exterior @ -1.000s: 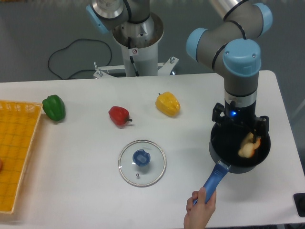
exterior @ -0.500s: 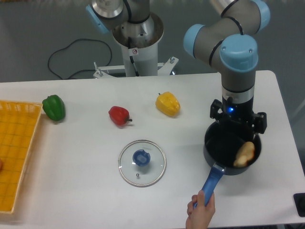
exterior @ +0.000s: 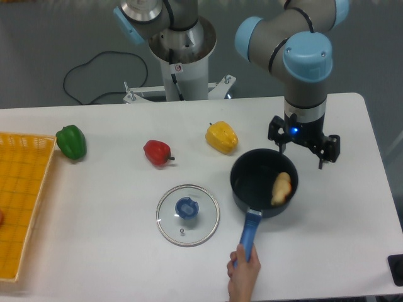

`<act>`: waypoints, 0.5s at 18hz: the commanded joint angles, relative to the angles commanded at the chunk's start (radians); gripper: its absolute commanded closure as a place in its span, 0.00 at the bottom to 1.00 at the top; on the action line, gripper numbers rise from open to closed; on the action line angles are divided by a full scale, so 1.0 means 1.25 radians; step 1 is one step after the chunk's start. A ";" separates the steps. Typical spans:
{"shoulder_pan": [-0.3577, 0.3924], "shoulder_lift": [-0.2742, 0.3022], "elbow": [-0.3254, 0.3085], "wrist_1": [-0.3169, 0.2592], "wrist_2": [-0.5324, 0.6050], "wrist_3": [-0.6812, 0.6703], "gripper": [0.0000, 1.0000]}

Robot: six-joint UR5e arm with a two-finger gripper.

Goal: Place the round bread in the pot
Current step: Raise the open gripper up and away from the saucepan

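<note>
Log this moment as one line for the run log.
round bread: inside pot | gripper: open, empty, above pot's far rim | hand: holding pot handle | lid: on table

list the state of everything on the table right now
pale tan round bread: inside the pot, against its right wall
black pot with blue handle: uncovered, handle held by a person's hand
round glass lid: flat on the table
gripper: open, empty

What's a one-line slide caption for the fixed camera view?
Round bread lies inside the pot, a person's hand on its handle; gripper empty above.
</note>
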 joint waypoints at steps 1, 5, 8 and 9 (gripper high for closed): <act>0.000 0.000 -0.005 -0.003 0.001 0.001 0.00; 0.005 -0.002 -0.009 -0.052 0.001 0.110 0.00; 0.012 -0.006 -0.012 -0.058 0.000 0.207 0.00; 0.016 -0.009 -0.016 -0.057 -0.001 0.215 0.00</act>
